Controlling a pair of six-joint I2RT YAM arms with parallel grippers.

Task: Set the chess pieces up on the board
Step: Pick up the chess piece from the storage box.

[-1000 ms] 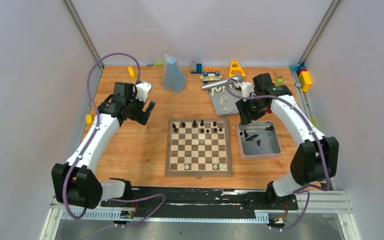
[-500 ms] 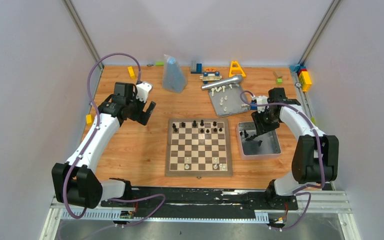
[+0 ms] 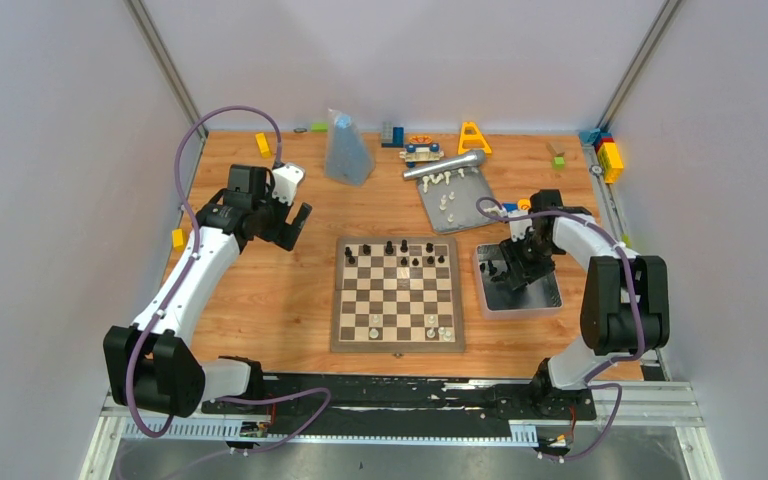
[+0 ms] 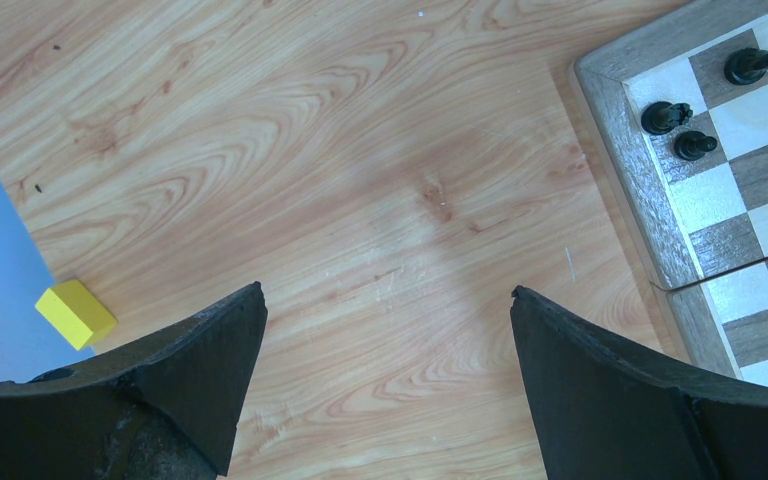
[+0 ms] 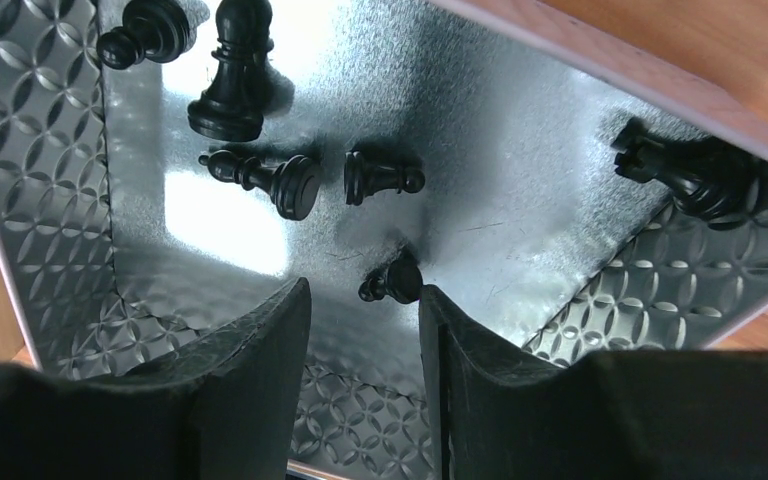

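We find the right claw [image 5: 362,300] down inside the grey tray [image 5: 40,200], which sits just right of the board [image 3: 397,345]; its fingers [image 5: 250,380] are parted by a narrow gap; a small black pawn [image 5: 392,280] lies on the tray floor right at the mouth of that gap, and we cannot tell whether either finger touches it. Other black chess pieces lie in the same tray: a toppled pawn [image 5: 150,35] with a taller piece [image 5: 235,70] just beside it, a bishop [image 5: 265,178] and a second pawn [image 5: 382,177] lying flat near the middle, and a knight [image 5: 690,175] apart from them in a corner.

The left claw [image 4: 385,295] hangs spread wide over the bare wood of the bench [image 4: 310,150], just left of the board's far left corner, with nothing between its fingers; a yellow block [image 4: 75,312] lies near the bench's left edge. On the board itself, black pieces [image 3: 389,247] stand along the two far rows; a few cream pieces [image 3: 430,322] stand in the near rows, toward the right. Beyond the grey tray, a flat grey lid [image 3: 470,200] carries more cream chessmen [image 3: 447,200].
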